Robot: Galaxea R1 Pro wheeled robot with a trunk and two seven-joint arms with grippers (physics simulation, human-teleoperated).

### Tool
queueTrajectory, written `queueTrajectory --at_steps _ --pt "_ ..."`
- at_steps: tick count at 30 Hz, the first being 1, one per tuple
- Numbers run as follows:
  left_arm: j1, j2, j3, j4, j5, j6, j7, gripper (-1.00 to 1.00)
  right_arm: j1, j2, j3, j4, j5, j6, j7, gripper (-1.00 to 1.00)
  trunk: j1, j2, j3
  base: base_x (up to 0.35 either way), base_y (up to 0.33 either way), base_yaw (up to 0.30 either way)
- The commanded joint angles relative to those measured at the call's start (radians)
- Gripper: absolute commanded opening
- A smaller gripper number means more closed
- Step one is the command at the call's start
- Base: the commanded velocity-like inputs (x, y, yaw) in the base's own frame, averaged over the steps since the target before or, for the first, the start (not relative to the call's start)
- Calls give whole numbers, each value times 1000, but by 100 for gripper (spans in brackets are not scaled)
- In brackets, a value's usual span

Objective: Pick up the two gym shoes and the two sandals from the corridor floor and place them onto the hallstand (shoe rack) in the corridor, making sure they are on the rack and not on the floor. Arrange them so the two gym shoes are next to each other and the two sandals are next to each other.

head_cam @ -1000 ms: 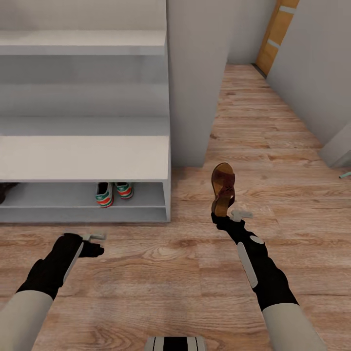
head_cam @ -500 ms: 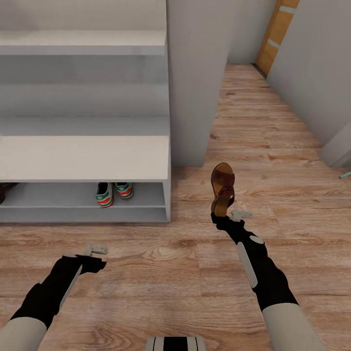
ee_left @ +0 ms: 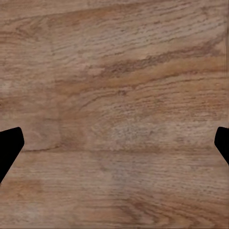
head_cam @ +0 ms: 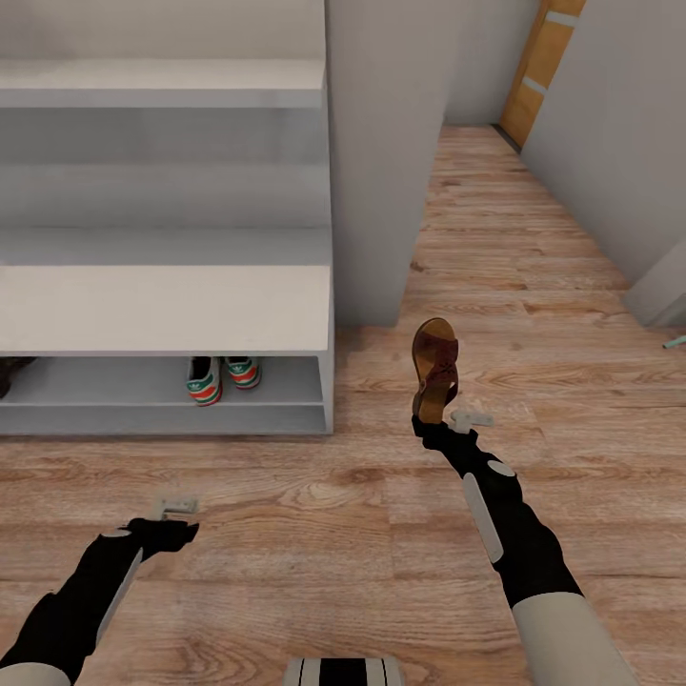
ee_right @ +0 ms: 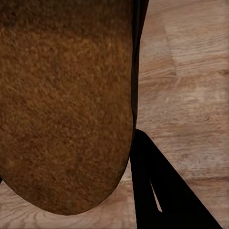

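Observation:
My right gripper point(head_cam: 432, 417) is shut on the heel end of a dark-brown sandal point(head_cam: 436, 364), holding it above the corridor floor point(head_cam: 381, 534) just right of the hallstand point(head_cam: 162, 305). In the right wrist view the sandal's tan footbed point(ee_right: 67, 105) lies against a dark finger point(ee_right: 152, 191). Two gym shoes point(head_cam: 204, 379) point(head_cam: 242, 372) stand side by side on the hallstand's lower shelf, near its right end. A dark-brown shape point(head_cam: 10, 372) at the shelf's left edge is cut off by the frame. My left gripper point(head_cam: 170, 529) is open over bare floor point(ee_left: 114, 95) in front of the hallstand.
A grey wall pillar point(head_cam: 381, 162) stands right behind the hallstand's right end. The corridor runs on past it to an orange door point(head_cam: 538, 67). A grey wall point(head_cam: 619, 143) bounds the right side. Open floor lies between my two arms.
My left arm has drawn back toward me and lower in the picture, its gripper still open. The right arm and the sandal have stayed where they were.

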Motion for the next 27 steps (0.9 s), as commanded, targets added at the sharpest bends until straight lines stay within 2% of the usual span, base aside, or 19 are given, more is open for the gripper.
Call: queueTrajectory --at_steps 1,4,8,27 --pt "5 0 1 0 0 -12 0 100 0 0 0 0 -3 0 -1 -100 0 0 0 0 0 0" --pt "32 -2 2 -1 0 -50 1 100 0 0 0 0 -3 0 -1 -100 0 0 0 0 0 0" --pt "47 -3 2 -2 1 -66 1 100 0 -2 -2 0 -3 0 0 -100 0 0 0 0 0 0" --pt "54 -3 4 -2 2 -88 1 100 0 -3 -4 0 -3 0 1 -100 0 0 0 0 0 0"
